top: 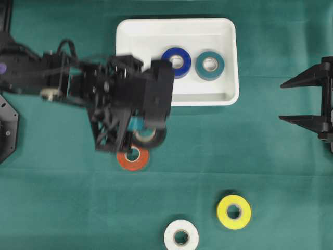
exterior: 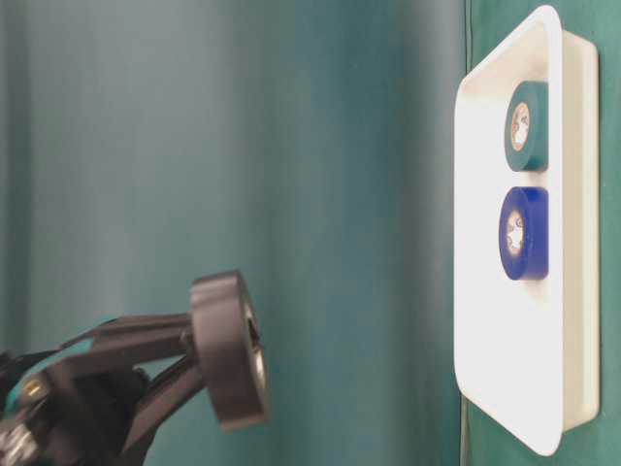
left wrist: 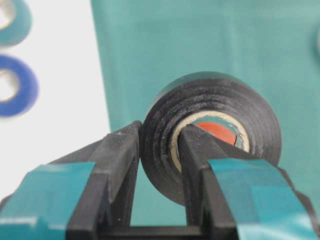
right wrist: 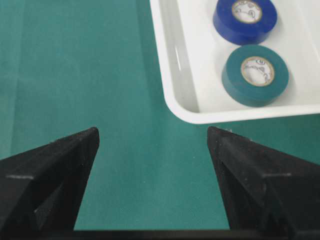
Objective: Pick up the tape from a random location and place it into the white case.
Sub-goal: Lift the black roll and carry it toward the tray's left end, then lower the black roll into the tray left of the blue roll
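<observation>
Left gripper (left wrist: 157, 150) clamped on black tape (left wrist: 215, 107) — lifted above orange roll (top: 132, 158), near white case (top: 229, 57). Right gripper (right wrist: 152, 140) spread wide — holding nothing.

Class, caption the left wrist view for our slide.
Left tool pinches black tape roll through its core, beside the white case.

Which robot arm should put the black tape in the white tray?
Left. The left gripper already pinches the black tape beside the white case. The right gripper sits open and empty off to the side.
</observation>
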Available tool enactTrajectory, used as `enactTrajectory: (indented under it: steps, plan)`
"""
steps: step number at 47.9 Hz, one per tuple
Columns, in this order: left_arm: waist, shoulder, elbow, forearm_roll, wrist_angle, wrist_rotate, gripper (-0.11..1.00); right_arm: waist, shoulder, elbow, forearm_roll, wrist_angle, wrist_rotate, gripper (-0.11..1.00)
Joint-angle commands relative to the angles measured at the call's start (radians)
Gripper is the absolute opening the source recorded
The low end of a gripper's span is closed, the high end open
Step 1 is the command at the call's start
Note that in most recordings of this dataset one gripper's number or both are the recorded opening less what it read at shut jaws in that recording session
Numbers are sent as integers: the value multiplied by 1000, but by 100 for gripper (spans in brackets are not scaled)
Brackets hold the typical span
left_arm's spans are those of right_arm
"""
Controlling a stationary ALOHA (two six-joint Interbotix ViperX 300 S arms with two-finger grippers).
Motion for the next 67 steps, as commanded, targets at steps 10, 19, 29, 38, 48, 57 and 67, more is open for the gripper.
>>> enactTrajectory:
  steps: [10,19,29,38,48,57,67]
  plan:
    - [187,-20,2,2,-6,0,18,0,8,-25,-2,-3,-2,84]
    - [298,-11,-2,3,-14,2,18,-2,8,-25,-3,0,-2,84]
    - [391,-9,0,6,-15,3,18,-2,6,-25,-3,2,-2,84]
    - [436,-6,0,5,-15,3,18,-2,8,-25,-3,3,-2,84]
    - [443,-2,-2,5,-15,3,18,-2,8,-25,-3,3,-2,84]
    - [443,-2,2,5,-15,3,18,-2,6,-25,-3,5,-2,84]
    - [445,-2,2,5,-15,3,18,-2,8,-25,-3,6,-2,84]
